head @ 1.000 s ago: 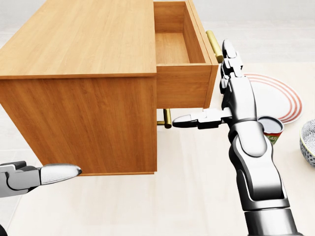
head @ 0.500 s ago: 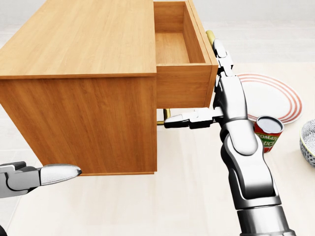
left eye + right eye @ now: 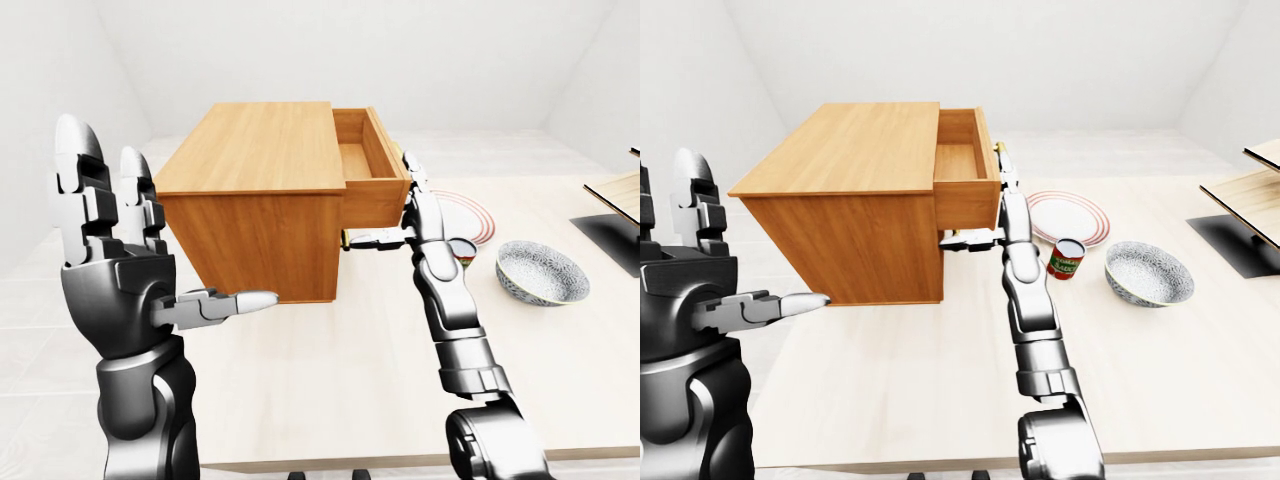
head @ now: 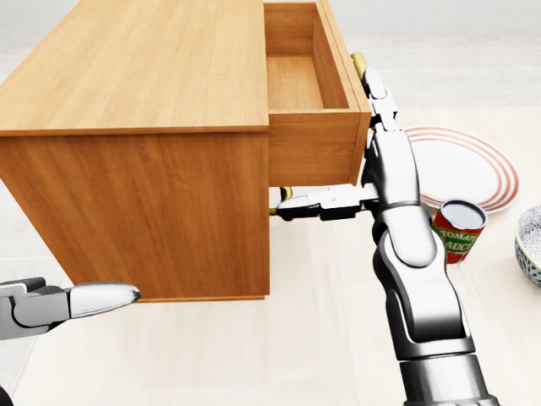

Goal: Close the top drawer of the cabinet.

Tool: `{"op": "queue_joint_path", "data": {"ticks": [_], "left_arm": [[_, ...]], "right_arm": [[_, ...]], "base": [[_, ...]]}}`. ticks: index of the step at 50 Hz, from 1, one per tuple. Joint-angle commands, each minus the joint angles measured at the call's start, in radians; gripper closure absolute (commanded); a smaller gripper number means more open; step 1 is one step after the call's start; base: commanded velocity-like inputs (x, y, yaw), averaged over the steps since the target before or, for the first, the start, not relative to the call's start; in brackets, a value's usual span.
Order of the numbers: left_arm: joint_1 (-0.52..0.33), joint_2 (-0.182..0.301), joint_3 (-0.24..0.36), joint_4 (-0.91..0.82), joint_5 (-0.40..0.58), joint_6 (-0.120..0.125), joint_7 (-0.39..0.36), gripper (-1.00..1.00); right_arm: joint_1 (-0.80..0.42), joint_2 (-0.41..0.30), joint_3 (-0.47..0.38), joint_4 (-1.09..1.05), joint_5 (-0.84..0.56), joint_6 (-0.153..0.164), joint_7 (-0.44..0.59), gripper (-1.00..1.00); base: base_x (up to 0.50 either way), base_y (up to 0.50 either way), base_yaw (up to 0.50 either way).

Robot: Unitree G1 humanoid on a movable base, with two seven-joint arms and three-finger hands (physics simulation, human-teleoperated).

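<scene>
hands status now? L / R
Left hand: open, raised beside the cabinet, holding nothing.
Right hand: open, fingers flat against the top drawer front, thumb out underneath; grips nothing.

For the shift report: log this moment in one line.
top drawer: open, empty | right hand: flat against drawer front, fingers open | left hand: raised, open, touching nothing | can, plate: beside the right arm

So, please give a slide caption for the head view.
Right hand flat against the open wooden top drawer front.
</scene>
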Motion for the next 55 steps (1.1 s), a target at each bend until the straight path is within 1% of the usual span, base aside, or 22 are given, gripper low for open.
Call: {"op": "queue_joint_path", "data": {"ticks": [1,17,30,43,55], "left_arm": [[-0.003,0.0,-0.002,0.001,0.0,0.0,0.0,-1.0],[0.001,-0.001,-0.003,-0.002,0.0,0.0,0.0,-1.0],[-0.002,0.0,-0.004,0.003,-0.001,0.0,-0.001,-1.0],[-0.003,0.0,-0.005,0.0,0.0,0.0,0.0,-1.0],[-0.002,-0.001,-0.004,-0.002,-0.002,0.0,-0.002,-1.0]], "right_arm": [[-0.087,0.043,0.083,0.121,0.022,0.0,0.077,-1.0],[-0.093,0.072,0.098,0.12,0.01,0.0,0.089,-1.0],[-0.13,0.098,0.113,0.208,0.006,0.0,0.101,-1.0],[-0.154,0.12,0.118,0.234,0.003,0.0,0.107,-1.0],[-0.197,0.142,0.121,0.311,0.009,0.0,0.108,-1.0]], "base": [[0.01,0.0,0.01],[0.01,0.0,0.01],[0.0,0.0,0.01],[0.01,0.0,0.01],[0.01,0.0,0.01]]}}
